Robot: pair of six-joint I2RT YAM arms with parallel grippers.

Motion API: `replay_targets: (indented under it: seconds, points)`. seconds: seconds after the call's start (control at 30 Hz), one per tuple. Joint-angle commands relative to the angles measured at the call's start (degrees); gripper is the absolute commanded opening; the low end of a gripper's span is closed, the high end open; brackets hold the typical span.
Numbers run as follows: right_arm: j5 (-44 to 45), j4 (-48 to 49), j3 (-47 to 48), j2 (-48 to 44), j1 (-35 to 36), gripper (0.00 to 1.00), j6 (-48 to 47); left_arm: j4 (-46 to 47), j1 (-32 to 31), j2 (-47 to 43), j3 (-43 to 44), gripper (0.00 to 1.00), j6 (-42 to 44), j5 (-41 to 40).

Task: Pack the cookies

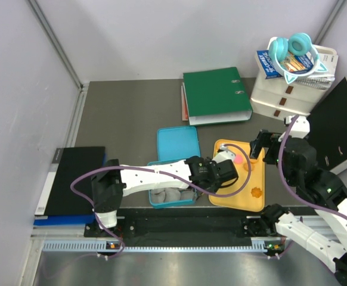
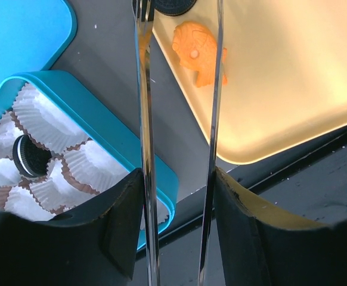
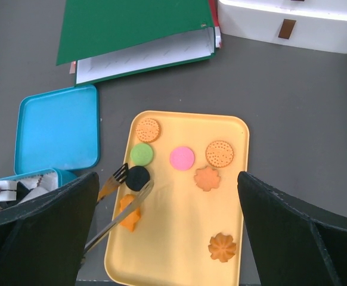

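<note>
At the black cookie (image 3: pixel 138 177), tongs (image 3: pixel 121 174) ready

The yellow tray (image 3: pixel 179 238) carries the cookies (image 3: pixel 182 158) beside the blue tin (image 2: pixel 132 158), keeping transfers short. The right gripper (image 1: pixel 262 146) hangs spread, empty; the left gripper (image 2: pixel 178 202) clamps the tongs, tips bracketing the black cookie.

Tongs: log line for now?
left gripper: shut on tongs | tongs: tips at black cookie on tray | right gripper: open, empty
</note>
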Motion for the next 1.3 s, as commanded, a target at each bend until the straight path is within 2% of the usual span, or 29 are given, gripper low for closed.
replay_targets:
  seconds: [0.0,0.13,0.37,0.63,1.03,1.27]
  points:
    - [0.13,0.89,-0.03,-0.20,0.48,0.99,0.58,-0.32,0.64,-0.08,1.87,0.53,-1.77,-3.15]
    - [0.21,0.63,-0.11,-0.37,0.40,0.99,0.66,-3.75,0.64,2.38,5.38,0.53,-2.56,-4.21]
    - [0.30,0.72,-0.55,-1.07,0.40,0.99,0.75,-2.44,0.64,3.62,5.65,0.50,-1.86,-0.70]
    - [0.56,0.72,-0.47,-1.25,0.40,0.99,0.23,-3.31,0.73,3.53,7.23,0.35,-1.07,-0.79]
    - [0.83,1.33,0.77,-0.99,0.48,0.99,-0.74,-12.98,0.73,-4.19,13.57,0.33,-0.19,-12.21]
    - [1.71,1.68,2.35,-0.37,0.40,0.99,-2.15,-23.43,0.82,-12.81,9.27,0.32,-8.25,-17.30]
